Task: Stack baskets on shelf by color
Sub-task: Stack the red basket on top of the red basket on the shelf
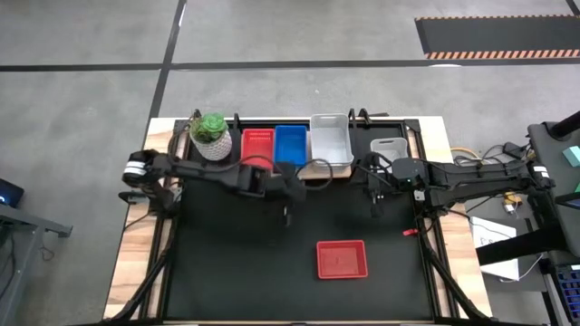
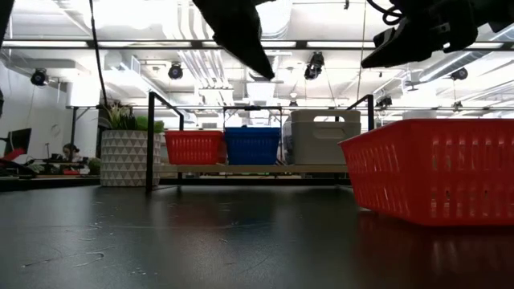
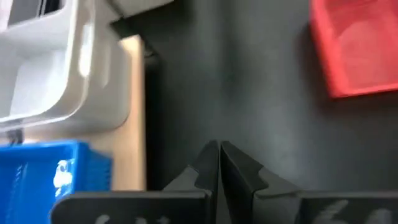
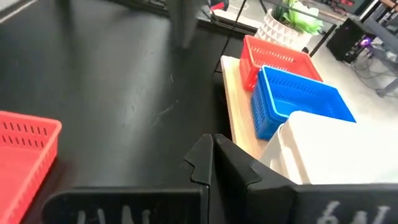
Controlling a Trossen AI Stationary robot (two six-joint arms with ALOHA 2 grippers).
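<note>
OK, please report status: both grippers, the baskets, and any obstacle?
Left gripper shut, empty, above the table. Right gripper shut, empty. Red, blue, grey stacks on shelf; one red basket loose on table. Path clear.

1. A black tabletop (image 1: 227,263) carried everything.
2. A light-wood shelf (image 1: 317,179) lay along its far edge.
3. A white plant pot (image 1: 210,143) stood at the shelf's left end.
4. One red basket (image 1: 342,259) sat alone on the near side, well apart from the shelf.
</note>
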